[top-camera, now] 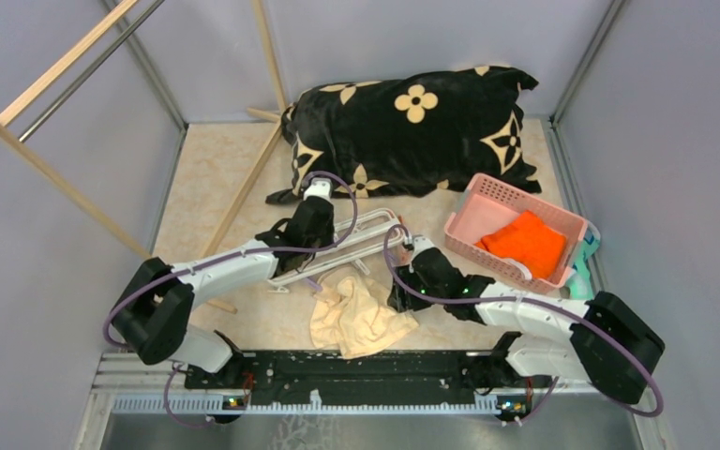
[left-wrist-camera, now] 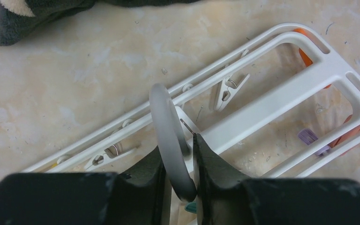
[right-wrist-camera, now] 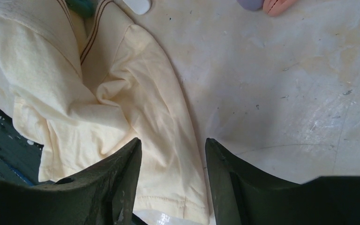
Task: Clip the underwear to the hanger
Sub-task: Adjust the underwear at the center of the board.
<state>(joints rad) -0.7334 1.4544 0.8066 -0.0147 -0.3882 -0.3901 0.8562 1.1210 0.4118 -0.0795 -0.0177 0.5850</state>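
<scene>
Pinches the hook (left-wrist-camera: pixel 165 117) of the hanger (left-wrist-camera: pixel 281 101) with the left tool (left-wrist-camera: pixel 179 149), frame flat on the counter (top-camera: pixel 216 169). Holds the right tool (right-wrist-camera: pixel 173 145) spread just above the hem of the underwear (right-wrist-camera: pixel 75 108), crumpled at 5 o'clock from the hanger, just beside it.

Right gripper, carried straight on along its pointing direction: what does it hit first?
Probably the underwear: its cream fabric lies between the right gripper's open fingers, table beneath; depth is unclear.
</scene>
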